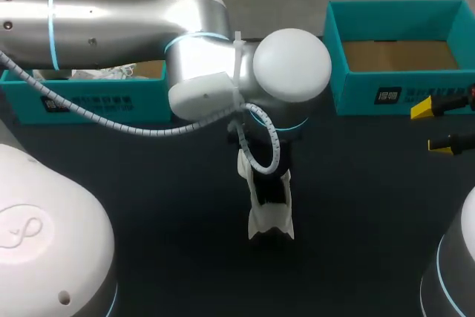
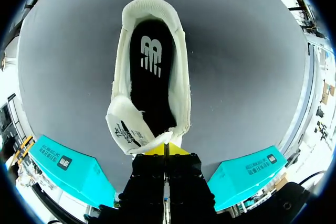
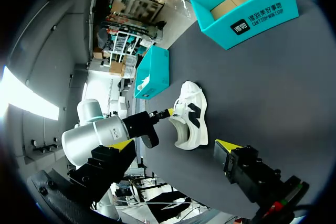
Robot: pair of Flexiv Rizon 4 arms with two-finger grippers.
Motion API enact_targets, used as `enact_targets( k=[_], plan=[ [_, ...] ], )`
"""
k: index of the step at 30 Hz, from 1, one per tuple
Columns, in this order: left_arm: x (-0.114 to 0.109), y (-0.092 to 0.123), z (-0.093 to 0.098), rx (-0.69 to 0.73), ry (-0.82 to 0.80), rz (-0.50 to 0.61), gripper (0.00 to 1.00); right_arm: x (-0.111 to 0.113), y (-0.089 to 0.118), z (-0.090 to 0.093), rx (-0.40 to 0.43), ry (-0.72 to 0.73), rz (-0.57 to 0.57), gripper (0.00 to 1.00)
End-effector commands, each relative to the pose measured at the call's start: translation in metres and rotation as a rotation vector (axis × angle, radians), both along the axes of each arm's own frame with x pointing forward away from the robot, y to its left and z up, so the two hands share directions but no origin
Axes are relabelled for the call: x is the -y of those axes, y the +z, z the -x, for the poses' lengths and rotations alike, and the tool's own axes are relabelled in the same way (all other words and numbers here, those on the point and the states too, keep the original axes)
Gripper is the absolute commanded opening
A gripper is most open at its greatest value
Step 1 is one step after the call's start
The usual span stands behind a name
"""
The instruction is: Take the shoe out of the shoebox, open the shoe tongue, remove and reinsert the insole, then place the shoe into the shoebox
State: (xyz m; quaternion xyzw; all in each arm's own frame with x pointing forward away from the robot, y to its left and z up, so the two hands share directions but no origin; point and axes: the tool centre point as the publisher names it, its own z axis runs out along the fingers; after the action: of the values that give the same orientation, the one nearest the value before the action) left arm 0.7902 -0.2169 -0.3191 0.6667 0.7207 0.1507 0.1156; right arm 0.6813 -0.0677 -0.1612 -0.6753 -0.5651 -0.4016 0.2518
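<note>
Left wrist view: left end effector [image 2: 165, 149] closed on shoe tongue [image 2: 126, 129], white shoe [image 2: 181, 66] just ahead

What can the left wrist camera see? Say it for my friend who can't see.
The left hand pinches the tongue of a white shoe lying on the dark table, opening it to show the black insole inside. A teal shoebox stands on each side of the hand.

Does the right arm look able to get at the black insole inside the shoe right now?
Probably yes. The left gripper pinches the tongue back, so the insole lies exposed, and only bare table separates the open right gripper from the shoe.
</note>
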Motion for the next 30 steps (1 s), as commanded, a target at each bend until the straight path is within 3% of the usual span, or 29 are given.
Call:
enact_targets(
  k=[1,5,10,17,22,30],
  plan=[
    [-0.002,-0.001,0.007,-0.002,-0.005,-0.003,0.00,-0.001,0.000,0.001,0.000,-0.003,0.003,1.00],
    [-0.006,0.013,0.011,0.007,-0.011,-0.011,0.00,-0.001,0.000,0.001,0.000,-0.003,0.003,1.00],
    [-0.006,0.029,-0.002,0.021,0.011,0.011,0.00,-0.001,0.000,0.001,0.000,-0.003,0.003,1.00],
    [0.013,0.020,-0.029,-0.011,0.027,0.068,0.00,-0.001,0.000,0.001,0.000,-0.003,0.003,1.00],
    [0.019,0.007,-0.020,-0.048,-0.007,0.052,0.00,-0.001,0.000,0.001,0.000,-0.003,0.003,1.00],
    [0.011,0.001,0.006,-0.061,-0.004,0.030,0.00,-0.001,0.000,0.001,0.000,-0.003,0.003,1.00]
  ],
)
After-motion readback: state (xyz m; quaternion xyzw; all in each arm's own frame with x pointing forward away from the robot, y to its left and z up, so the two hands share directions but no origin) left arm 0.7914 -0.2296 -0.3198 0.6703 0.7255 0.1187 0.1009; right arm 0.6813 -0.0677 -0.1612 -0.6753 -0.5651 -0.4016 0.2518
